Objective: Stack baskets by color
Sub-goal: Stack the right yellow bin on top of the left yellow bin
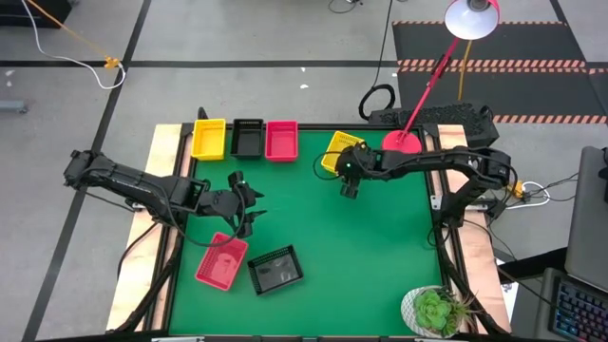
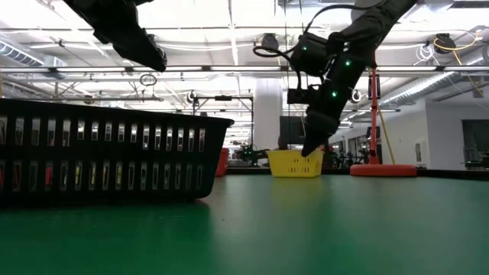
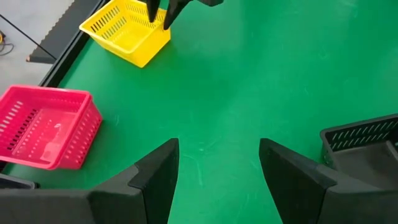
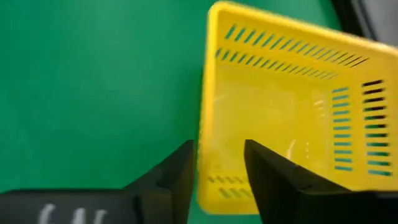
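Yellow plastic sits between the fingers of my right hand (image 4: 217, 171): they straddle one wall of the loose yellow basket (image 1: 339, 150) near the desk's (image 1: 380, 256) far edge, narrowing but not visibly clamped. My left hand (image 3: 217, 168) hangs released above the green, with a pink basket (image 1: 221, 261) and a black basket (image 1: 275, 269) slightly apart just nearer me.

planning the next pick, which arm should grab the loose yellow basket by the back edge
Right. The right gripper already straddles the near wall of the loose yellow basket, one of its fingers outside and one inside. The left gripper hovers open over bare mat, nearer the pink basket.
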